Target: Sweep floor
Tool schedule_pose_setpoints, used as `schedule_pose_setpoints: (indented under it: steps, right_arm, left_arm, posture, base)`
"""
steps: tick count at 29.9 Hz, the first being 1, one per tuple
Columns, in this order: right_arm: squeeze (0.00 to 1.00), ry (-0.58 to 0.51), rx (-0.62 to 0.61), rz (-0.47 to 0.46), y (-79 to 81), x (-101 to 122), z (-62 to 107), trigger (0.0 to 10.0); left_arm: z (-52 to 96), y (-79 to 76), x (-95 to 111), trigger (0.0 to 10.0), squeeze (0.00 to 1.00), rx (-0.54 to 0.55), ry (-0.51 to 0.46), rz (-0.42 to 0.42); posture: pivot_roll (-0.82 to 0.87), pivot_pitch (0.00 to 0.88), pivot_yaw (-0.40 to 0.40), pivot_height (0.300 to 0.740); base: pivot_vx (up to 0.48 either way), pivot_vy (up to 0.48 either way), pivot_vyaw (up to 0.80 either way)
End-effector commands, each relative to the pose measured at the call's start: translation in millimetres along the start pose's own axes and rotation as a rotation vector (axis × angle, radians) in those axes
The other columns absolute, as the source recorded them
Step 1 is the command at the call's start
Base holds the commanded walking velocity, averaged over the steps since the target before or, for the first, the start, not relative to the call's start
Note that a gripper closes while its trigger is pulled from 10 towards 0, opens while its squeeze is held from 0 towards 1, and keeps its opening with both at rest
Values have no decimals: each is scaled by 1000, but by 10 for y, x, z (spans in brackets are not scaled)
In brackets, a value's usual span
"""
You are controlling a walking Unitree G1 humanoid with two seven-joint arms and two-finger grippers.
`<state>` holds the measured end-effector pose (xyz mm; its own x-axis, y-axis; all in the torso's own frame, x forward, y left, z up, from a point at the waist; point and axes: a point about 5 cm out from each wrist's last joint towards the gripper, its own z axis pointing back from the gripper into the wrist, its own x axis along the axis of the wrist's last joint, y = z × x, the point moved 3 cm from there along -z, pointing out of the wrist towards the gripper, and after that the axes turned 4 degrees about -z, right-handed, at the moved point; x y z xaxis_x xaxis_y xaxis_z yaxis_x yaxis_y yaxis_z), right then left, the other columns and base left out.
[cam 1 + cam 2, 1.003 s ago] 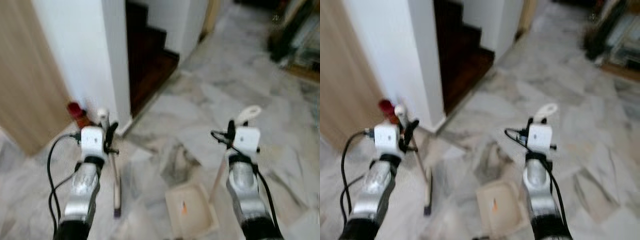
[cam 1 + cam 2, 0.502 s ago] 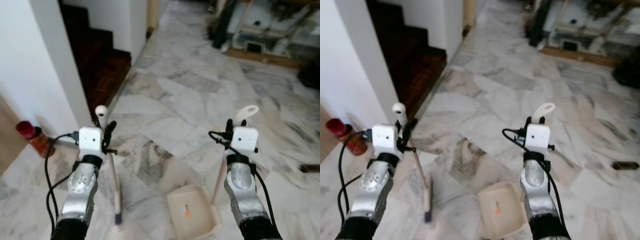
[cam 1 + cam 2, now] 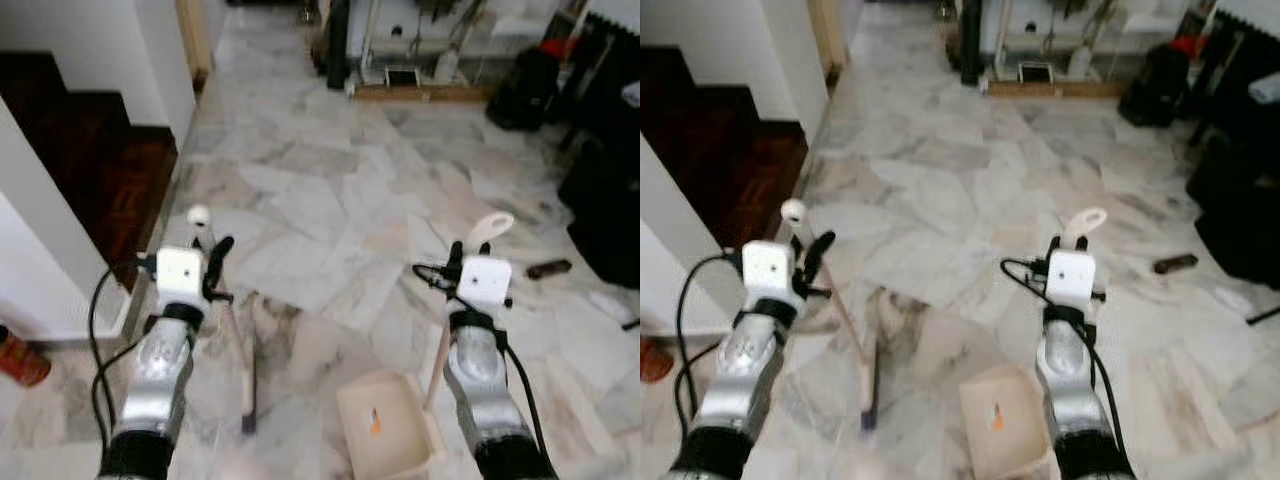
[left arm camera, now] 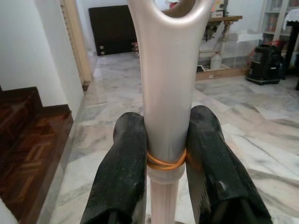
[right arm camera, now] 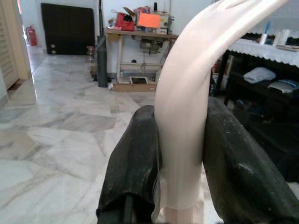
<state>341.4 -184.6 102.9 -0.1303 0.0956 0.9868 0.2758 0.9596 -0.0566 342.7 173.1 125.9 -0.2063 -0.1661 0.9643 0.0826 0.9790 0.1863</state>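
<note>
My left gripper [image 3: 212,268] is shut on the pale broom handle [image 4: 167,93], whose stick slants down to a dark brush head [image 3: 247,420] on the marble floor. My right gripper [image 3: 455,262] is shut on the cream dustpan handle [image 5: 187,121]. Below it the cream dustpan [image 3: 385,425] rests on the floor with a small orange scrap [image 3: 375,422] in it. Both sets of black fingers [image 4: 122,182] press the handles on either side.
A dark wooden stair [image 3: 70,150] and a white wall [image 3: 30,250] stand to my left. A small dark object [image 3: 548,268] lies on the floor at right. Black furniture [image 3: 605,200] stands at far right, shelving [image 3: 420,60] at the back. A red item [image 3: 18,360] sits by the wall.
The whole view has swung to the right: the stair and white wall slid left and the far room came into view. Both grippers hold their handles as before.
</note>
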Motion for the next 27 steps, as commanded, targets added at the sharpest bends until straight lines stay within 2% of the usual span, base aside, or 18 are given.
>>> schedule_pose_setpoints:
  steps: [1, 8, 27]
  right_arm:
    - [0, -37, 10, -18, 47, 97, -32, 10000]
    - [0, -24, 27, -9, 72, 87, -35, 10000]
    - [0, -19, 71, -9, 136, 96, -20, 10000]
  left_arm:
    - [-33, 44, 47, 10000, 0, 12, -13, -4]
    - [-13, 59, 9, 10000, 0, 23, 8, -9]
    - [10, 70, -8, 10000, 0, 37, 18, -5]
  posture:
    - [-20, 3, 7, 740]
    - [-25, 20, -3, 740]
    - [-29, 48, -15, 740]
  base:
    - [0, 0, 0]
    - [155, 0, 0]
    - [343, 0, 0]
